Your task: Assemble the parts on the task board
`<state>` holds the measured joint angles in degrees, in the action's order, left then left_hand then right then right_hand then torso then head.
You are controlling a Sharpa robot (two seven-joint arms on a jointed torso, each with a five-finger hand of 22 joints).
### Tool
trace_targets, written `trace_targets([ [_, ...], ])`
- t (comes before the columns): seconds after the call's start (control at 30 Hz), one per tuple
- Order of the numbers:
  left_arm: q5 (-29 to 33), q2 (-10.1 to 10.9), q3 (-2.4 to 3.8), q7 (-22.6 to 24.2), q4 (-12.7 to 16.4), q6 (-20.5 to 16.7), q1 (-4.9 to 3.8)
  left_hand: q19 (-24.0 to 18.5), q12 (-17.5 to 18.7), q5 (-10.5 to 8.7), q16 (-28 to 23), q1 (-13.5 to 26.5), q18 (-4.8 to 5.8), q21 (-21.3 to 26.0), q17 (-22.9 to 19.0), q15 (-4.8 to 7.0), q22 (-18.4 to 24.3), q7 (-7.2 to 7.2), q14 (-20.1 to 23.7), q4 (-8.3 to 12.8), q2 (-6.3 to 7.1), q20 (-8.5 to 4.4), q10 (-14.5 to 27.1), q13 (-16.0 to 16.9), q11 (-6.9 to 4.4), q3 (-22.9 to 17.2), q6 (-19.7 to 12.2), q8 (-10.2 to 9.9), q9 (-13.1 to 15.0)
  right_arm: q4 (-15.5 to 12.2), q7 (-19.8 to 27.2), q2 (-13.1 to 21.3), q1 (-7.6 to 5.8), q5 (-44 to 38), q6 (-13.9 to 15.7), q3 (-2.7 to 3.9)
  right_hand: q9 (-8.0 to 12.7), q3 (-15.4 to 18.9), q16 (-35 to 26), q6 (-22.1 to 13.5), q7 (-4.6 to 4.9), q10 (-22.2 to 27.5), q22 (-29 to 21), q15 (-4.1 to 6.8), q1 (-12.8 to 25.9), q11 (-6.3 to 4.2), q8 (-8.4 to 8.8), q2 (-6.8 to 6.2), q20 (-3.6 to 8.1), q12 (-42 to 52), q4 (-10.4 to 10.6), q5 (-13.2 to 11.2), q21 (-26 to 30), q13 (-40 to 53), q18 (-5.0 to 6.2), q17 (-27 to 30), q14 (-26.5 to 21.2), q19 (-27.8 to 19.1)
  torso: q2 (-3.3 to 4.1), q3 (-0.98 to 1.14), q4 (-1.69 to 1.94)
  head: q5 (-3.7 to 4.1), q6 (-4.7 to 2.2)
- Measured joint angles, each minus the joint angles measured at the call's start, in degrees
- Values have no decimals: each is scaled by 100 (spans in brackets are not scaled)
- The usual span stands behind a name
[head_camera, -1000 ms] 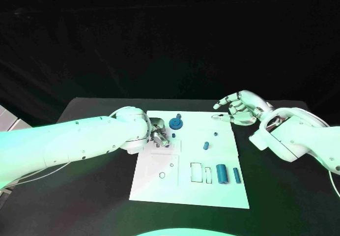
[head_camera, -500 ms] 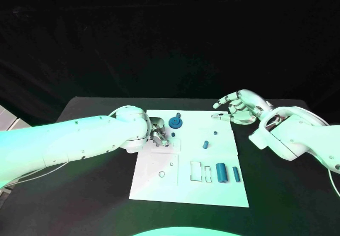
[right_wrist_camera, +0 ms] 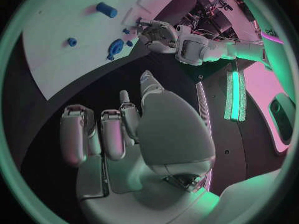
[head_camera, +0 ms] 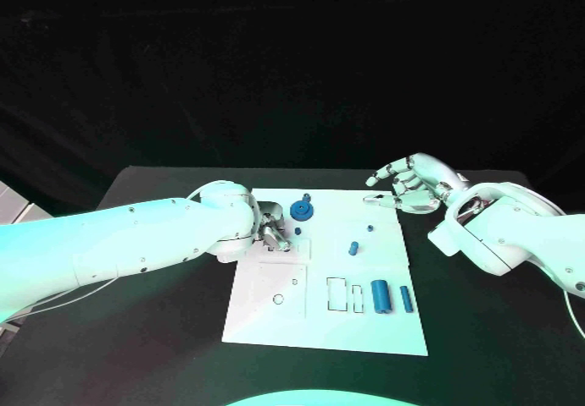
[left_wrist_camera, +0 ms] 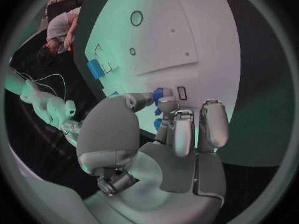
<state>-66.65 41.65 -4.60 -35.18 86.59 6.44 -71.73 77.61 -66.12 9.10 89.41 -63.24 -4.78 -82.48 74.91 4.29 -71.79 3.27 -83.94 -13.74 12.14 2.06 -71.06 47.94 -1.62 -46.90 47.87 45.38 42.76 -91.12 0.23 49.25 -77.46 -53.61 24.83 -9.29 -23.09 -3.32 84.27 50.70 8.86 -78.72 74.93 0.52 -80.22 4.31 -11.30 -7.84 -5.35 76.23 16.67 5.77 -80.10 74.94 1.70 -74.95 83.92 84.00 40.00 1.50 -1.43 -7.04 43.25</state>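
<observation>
White board (head_camera: 319,321) lies mid-worktop in the head view, blue parts (head_camera: 381,296) on it; the left hand (head_camera: 273,230) rests at its far-left corner. Left wrist view: fingertips (left_wrist_camera: 166,103) pinch a small blue piece (left_wrist_camera: 158,94). Right wrist view: the right hand (right_wrist_camera: 118,129), loosely spread and holding nothing, hovers beside the board.

From the head camera we look down from above on the tabletop (head_camera: 159,321), with the whole task board (head_camera: 323,326) in the middle and both arms entering from the sides. The left wrist camera sits just behind the left hand (left_wrist_camera: 156,149) and looks along its fingers (left_wrist_camera: 214,124) at the board (left_wrist_camera: 187,40) from very near. The right wrist camera sits behind the right hand (right_wrist_camera: 124,134) and faces across the board's edge (right_wrist_camera: 56,45) toward the left hand (right_wrist_camera: 159,35). All three views share the board and its blue parts (head_camera: 381,296).
</observation>
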Motion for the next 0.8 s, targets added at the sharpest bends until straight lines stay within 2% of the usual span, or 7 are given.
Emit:
trace_targets([
  [0.13, 12, -12, 0, 3, -20, 23, 0, 0, 0, 0, 0, 0, 0, 0, 0, 0, 0, 0, 0, 0, 0, 0, 0, -12, 0, 0, 0, -1, 125, 0, -1, 0, 0, -1, -4, 0, 0, 0, 0, 0, 0, 0, 0, 0, 17, 0, 0, 17, 0, 0, 0, 0, 0, 0, 0, 0, 0, 0, 1, 1, -1, 0, 6],
  [0.37, 60, -54, 3, 3, -79, 45, -8, -1, 1, -1, 0, 54, 0, 0, 0, 0, -3, 16, 0, 0, -51, 0, -3, -12, 1, 0, 22, -4, 557, -2, -8, -2, 0, -3, -8, 0, 0, 0, 0, 0, 0, 0, -1, 0, 31, 0, -23, 31, 0, 0, 0, 23, 0, -1, 0, 1, 0, 0, 4, 4, -7, 3, 12],
  [0.43, 72, -65, 3, 3, -94, 46, -9, 0, 1, -1, 0, 78, 0, 0, 0, 0, -4, 10, 0, -9, -28, 0, -23, -15, -3, -9, 30, -4, 605, -3, -10, -2, 0, -5, -9, 0, 0, 0, 0, 0, 0, 0, -1, 0, 31, 0, -23, 31, 0, 0, 0, 23, 0, -1, 0, 1, 0, 0, 4, 4, -9, 6, 13],
  [0.5, 89, -79, 3, 3, -115, 46, -10, -1, 3, -1, 0, 177, 0, 0, 0, 0, -4, -4, 0, -16, -34, 0, -42, -16, -23, -16, 45, -4, 909, -4, -14, -2, 0, -8, -10, 0, 0, 0, 0, 0, 0, 0, -1, 0, 31, 0, -23, 31, 0, 0, 0, 23, 0, -1, 0, 1, 0, 0, 6, 3, -9, 12, 13],
  [0.53, 96, -85, 3, 3, -121, 46, -10, -1, 4, -1, 0, 225, 0, 0, 0, 0, -4, -32, 0, -27, -37, 0, -43, -19, -23, -29, 72, -4, 910, -5, -16, -2, 0, -9, -10, 0, 0, 0, 0, 0, 0, 0, -1, 0, 31, 0, -23, 31, 0, 0, 0, 23, 0, -1, 0, 1, 0, 0, 6, 4, -9, 14, 16],
  [0.57, 105, -91, 3, 3, -127, 46, -10, -1, 4, -32, 0, 340, 0, 0, 0, 0, -4, -40, 0, 262, -29, 0, -44, -19, -23, -326, 81, -8, 927, -6, -19, -1, 0, -10, -11, 0, 0, 0, 0, 0, 0, 0, -1, 0, 31, 0, -23, 31, 0, 0, 0, 23, 0, -1, 0, 1, 0, 0, 6, 5, -9, 18, 18],
  [0.8, 146, -111, 4, 2, -164, 59, -14, 19, 4, -33, 0, 582, 0, 0, 0, 21, 1, -43, -21, 331, 24, -20, -65, -30, -41, -395, 103, -10, 1039, -13, -52, 5, 0, -22, -14, 0, 0, 0, 0, 0, 0, 0, -2, 0, 31, 0, -23, 31, 0, 0, 0, 56, 0, -1, 0, 2, 0, 0, 6, 7, -7, 36, 34],
])
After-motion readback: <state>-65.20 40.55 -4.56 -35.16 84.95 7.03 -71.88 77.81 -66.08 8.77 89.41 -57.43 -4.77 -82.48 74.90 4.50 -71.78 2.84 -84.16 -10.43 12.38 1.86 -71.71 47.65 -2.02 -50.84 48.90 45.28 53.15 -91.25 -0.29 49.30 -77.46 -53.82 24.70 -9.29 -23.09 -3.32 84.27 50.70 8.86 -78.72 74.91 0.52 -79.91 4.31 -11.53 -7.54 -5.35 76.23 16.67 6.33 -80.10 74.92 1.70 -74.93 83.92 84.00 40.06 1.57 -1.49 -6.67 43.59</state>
